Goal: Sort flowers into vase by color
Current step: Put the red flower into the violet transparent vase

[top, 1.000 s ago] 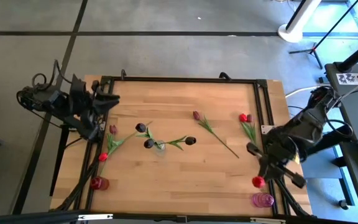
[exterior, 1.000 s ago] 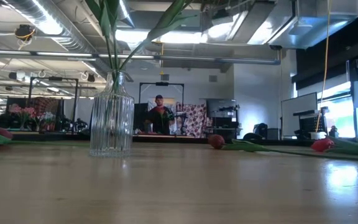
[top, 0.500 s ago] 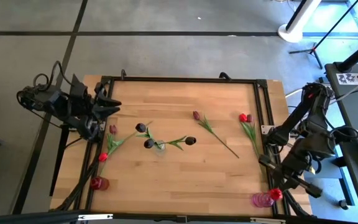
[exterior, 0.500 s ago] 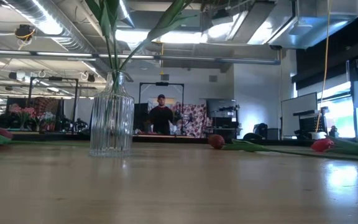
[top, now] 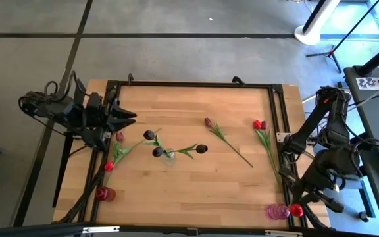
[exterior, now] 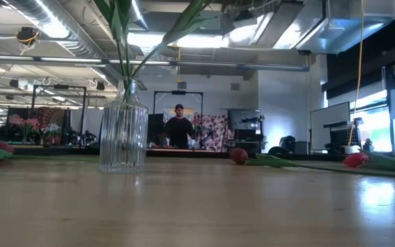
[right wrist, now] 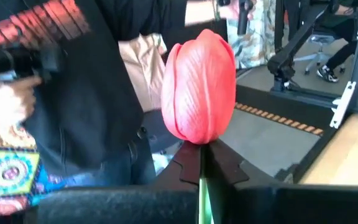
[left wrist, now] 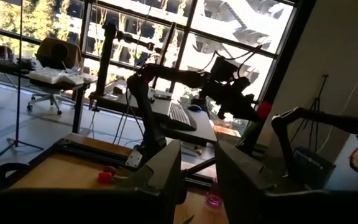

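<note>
My right gripper (top: 295, 205) hangs at the table's near right corner, shut on a red tulip (right wrist: 199, 87) whose head (top: 297, 210) shows just right of the pink vase (top: 278, 211). My left gripper (top: 127, 118) is open at the left edge, above a mauve tulip (top: 118, 137) lying on the table. A clear ribbed vase (top: 168, 156) holds dark maroon tulips (top: 150, 135) by their stems. A maroon tulip (top: 207, 122), two red tulips (top: 258, 124) and another red one (top: 109, 166) lie flat on the wood. A red vase (top: 104, 193) stands near left. My right gripper pinches the red tulip's stem (right wrist: 201, 180) between its two fingers, just below the head. The head stands out past the fingertips (right wrist: 185, 165). The flower is lifted clear of the table; the rest of the stem is hidden behind the gripper.
The table has a black frame (top: 196, 84) round its edges. In the low view the clear vase (exterior: 123, 130) stands left of centre and red tulip heads (exterior: 238, 156) lie far right. A person (exterior: 178, 130) stands beyond the table.
My right gripper has carried the red tulip toward the table's near right corner, from beside the right edge to next to the pink vase. My left gripper has edged a little to the right over the table's left edge.
</note>
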You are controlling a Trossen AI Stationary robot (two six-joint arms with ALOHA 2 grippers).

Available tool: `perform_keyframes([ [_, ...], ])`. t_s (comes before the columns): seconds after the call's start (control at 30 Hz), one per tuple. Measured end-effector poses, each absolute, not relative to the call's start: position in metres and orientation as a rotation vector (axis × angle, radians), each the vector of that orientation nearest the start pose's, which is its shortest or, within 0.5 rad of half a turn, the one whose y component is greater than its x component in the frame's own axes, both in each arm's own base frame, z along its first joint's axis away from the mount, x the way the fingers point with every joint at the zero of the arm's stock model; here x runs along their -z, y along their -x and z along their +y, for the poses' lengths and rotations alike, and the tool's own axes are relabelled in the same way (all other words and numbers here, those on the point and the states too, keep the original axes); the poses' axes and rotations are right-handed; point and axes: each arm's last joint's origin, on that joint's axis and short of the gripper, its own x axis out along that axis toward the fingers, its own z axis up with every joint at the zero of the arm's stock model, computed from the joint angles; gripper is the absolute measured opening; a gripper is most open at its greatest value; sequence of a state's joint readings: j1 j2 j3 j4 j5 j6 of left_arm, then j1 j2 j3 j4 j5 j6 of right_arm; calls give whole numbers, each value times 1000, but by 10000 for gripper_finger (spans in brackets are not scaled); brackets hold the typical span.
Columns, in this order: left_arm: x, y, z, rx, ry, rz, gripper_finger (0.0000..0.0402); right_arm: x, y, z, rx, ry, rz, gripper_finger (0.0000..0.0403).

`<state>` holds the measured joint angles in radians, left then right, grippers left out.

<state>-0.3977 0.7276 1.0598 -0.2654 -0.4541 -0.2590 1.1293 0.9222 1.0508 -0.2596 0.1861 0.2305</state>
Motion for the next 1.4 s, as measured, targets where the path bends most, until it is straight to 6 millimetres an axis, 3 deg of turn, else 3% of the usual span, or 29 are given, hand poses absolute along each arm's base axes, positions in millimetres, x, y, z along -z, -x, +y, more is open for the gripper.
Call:
perform_keyframes([
  [0.37,-431,-124,-38,-68,261,-153,96,-373,-81,168,-910,-4,388,15],
  [0.53,-430,-123,-36,-122,243,-154,96,-365,-79,165,-898,-66,531,29],
  [0.8,-434,-112,-30,-163,185,-180,96,-364,-72,155,-923,-233,699,111],
  [0.93,-435,-106,-27,-165,161,-191,96,-376,-65,141,-896,-294,772,155],
  [1.2,-427,-99,-25,-163,129,-110,96,-395,-49,103,-668,-283,991,207],
  [1.4,-418,-99,-25,-164,114,-31,96,-385,-47,64,-124,-284,999,213],
])
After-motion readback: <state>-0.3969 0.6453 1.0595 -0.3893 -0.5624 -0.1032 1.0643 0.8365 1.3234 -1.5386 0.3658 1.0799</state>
